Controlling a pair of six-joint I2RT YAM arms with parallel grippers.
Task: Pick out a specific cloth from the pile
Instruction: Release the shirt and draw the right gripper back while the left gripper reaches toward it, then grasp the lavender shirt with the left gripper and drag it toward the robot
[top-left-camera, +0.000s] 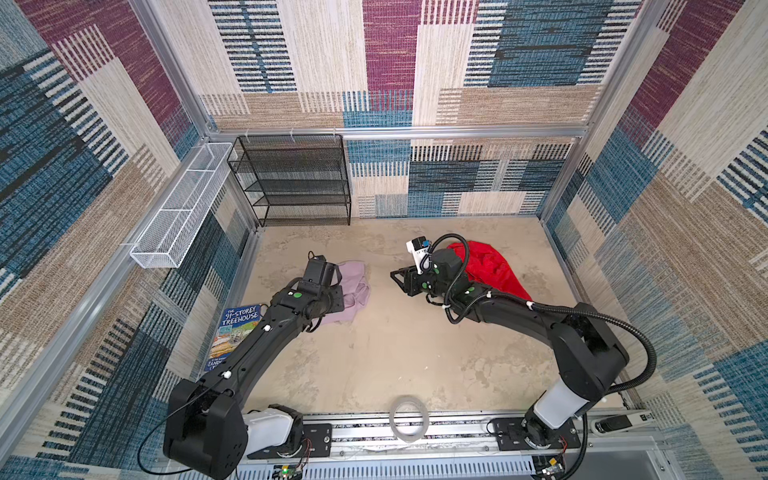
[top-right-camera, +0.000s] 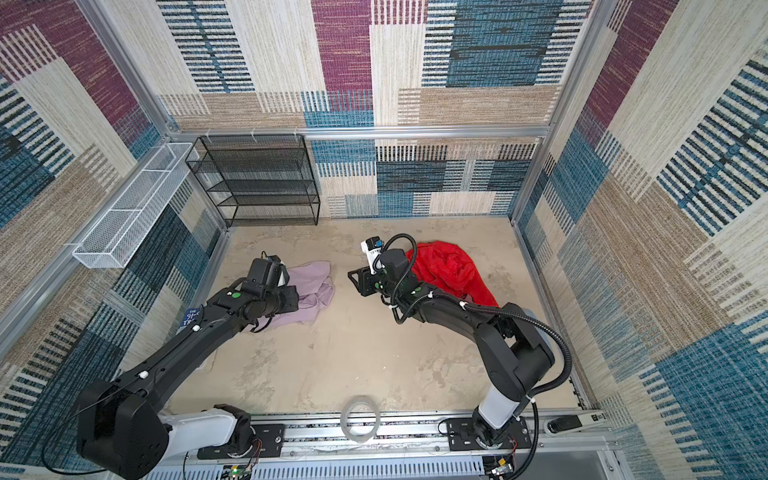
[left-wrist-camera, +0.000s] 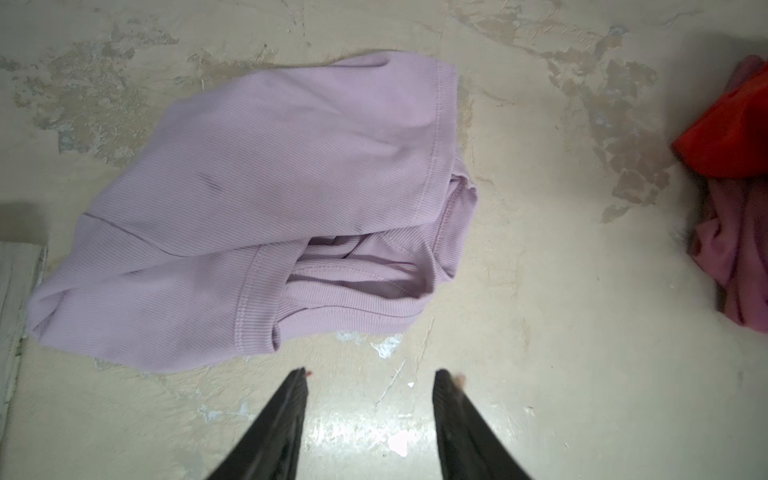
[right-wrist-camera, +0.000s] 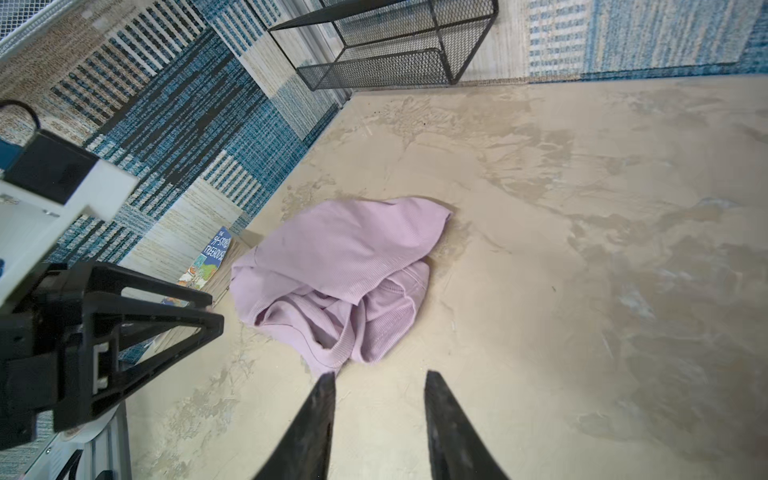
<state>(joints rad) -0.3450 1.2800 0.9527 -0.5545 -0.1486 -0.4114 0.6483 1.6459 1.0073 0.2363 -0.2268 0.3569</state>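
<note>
Lilac ribbed cloth (left-wrist-camera: 266, 174) lies crumpled on mottled beige tabletop (top-left-camera: 395, 353), left of middle in both top views, partly hidden under left arm (top-left-camera: 266, 332). Well apart from pile (top-left-camera: 494, 270) (red cloth (left-wrist-camera: 731, 133) on top, mauve fabric (left-wrist-camera: 735, 266) at edge). Jaws of left gripper (left-wrist-camera: 372, 374) apart, nothing between, tips near cloth hem. Jaws of right gripper (right-wrist-camera: 380, 375) apart too, empty, over bare tabletop between cloth and pile. 91-Storey Treehouse book (top-left-camera: 237, 328) just beside cloth.

A black mesh shelf (top-left-camera: 291, 178) stands beside a white wire basket (top-left-camera: 183, 208); a book (top-left-camera: 235, 330) lies nearer.
</note>
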